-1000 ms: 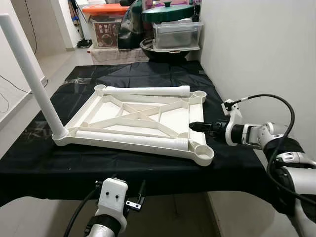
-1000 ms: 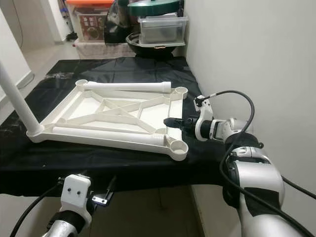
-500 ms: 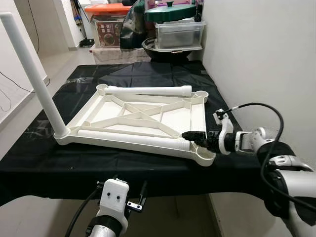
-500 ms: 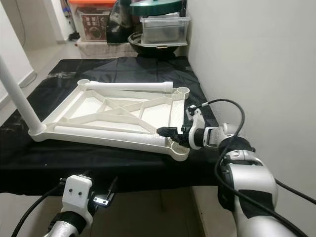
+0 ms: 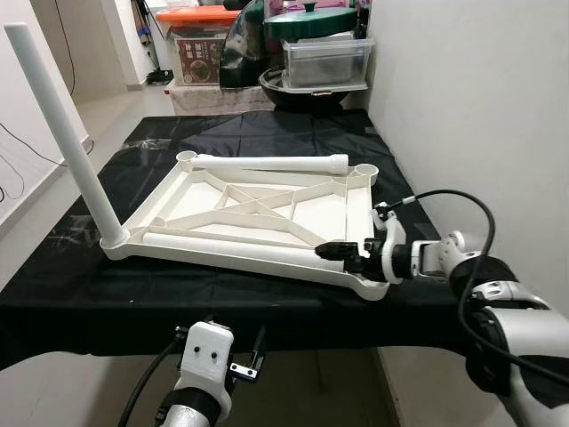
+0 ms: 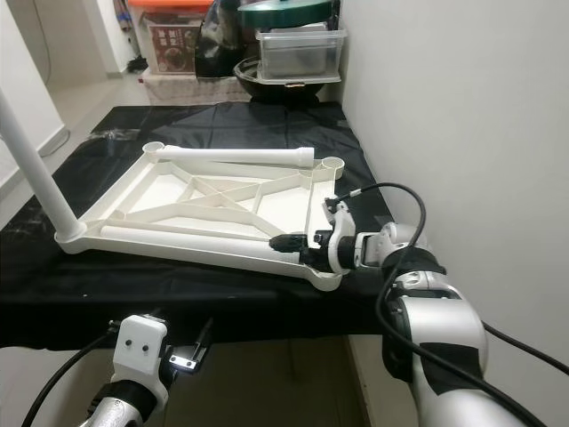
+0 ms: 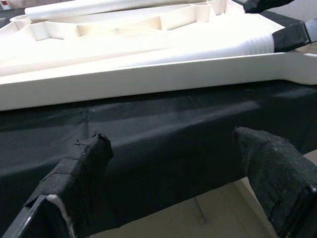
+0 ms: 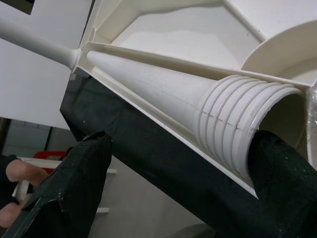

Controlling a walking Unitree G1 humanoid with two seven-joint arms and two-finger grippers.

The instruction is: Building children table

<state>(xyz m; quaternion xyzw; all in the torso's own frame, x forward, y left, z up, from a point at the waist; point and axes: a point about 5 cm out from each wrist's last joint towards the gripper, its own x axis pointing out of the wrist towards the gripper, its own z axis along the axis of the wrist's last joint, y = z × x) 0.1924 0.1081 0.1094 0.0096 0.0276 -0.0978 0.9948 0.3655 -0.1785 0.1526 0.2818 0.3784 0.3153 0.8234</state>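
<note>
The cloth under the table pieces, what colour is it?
Black. The cloth shows best in the left eye view, spread under the white table frame.

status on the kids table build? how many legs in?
Done: one leg stands upright in the near-left corner socket of the upturned tabletop.
In hand: the right gripper is open with one finger inside the threaded end of a loose leg lying along the near edge.
Left: that leg, the leg lying along the far edge, and the remaining empty sockets. The left gripper hangs open just off the table edge.

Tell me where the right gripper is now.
The right gripper is at the table top's near right corner, one of its open fingers inside the threaded end of the loose leg lying along the near edge.
</note>
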